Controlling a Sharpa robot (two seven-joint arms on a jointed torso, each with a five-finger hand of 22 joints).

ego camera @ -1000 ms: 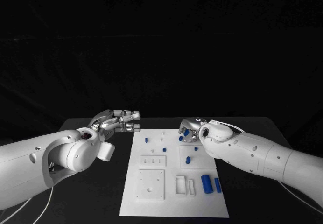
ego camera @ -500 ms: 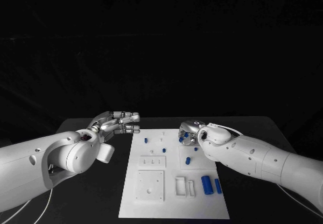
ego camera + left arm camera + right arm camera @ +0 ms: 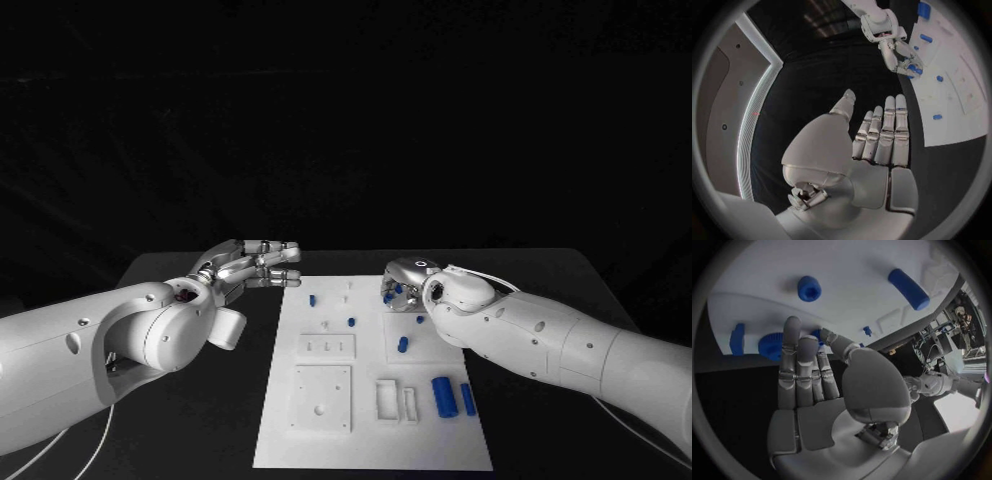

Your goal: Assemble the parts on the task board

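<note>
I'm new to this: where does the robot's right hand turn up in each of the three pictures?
Head view: the right hand sits at the far right part of the task board, over small blue parts.
Left wrist view: it hangs from its white arm near the board's edge, blue parts at its fingers.
Right wrist view: it fills the middle, fingers reaching to the board.
Shared landmark: the white task board.

My left hand [image 3: 879, 145] and right hand [image 3: 811, 385] look like brushed silver metal under glossy white plastic shells. The board [image 3: 361, 440] is smooth matt white; its blue parts [image 3: 444, 394] look plastic. The bench [image 3: 188, 400] is matt black.
</note>
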